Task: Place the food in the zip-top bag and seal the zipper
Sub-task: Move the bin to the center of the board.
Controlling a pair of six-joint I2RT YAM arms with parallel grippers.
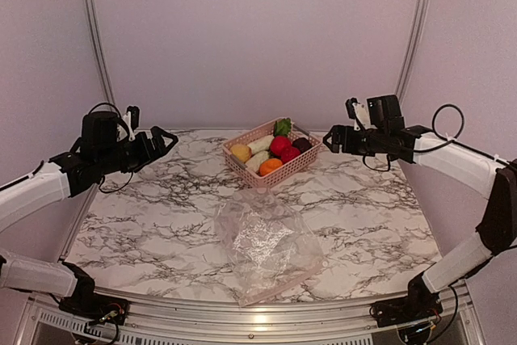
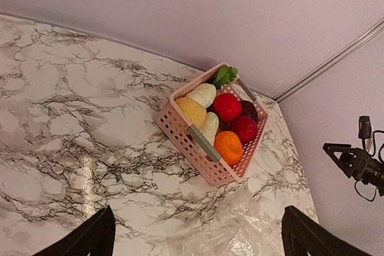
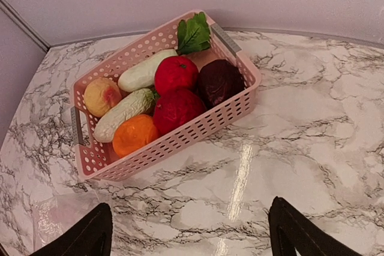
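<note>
Top external view showed the left pincer [image 1: 171, 140] and the right pincer [image 1: 328, 140] both spread wide, holding nothing, raised above the marble-patterned bench [image 1: 145, 216] at either side. Between them, toward the back, sat the pink lattice basket [image 1: 242, 169] with all the toy food [image 1: 279, 149] inside: two red pieces [image 3: 176, 74], an orange [image 3: 134, 135], a yellow fruit [image 3: 102, 95], two white radishes [image 3: 144, 70] and a dark brown piece [image 3: 219, 81]. Just in front lay the clear zip-top bag [image 1: 266, 244], flat on the bench; its zipper could not be made out.
</note>
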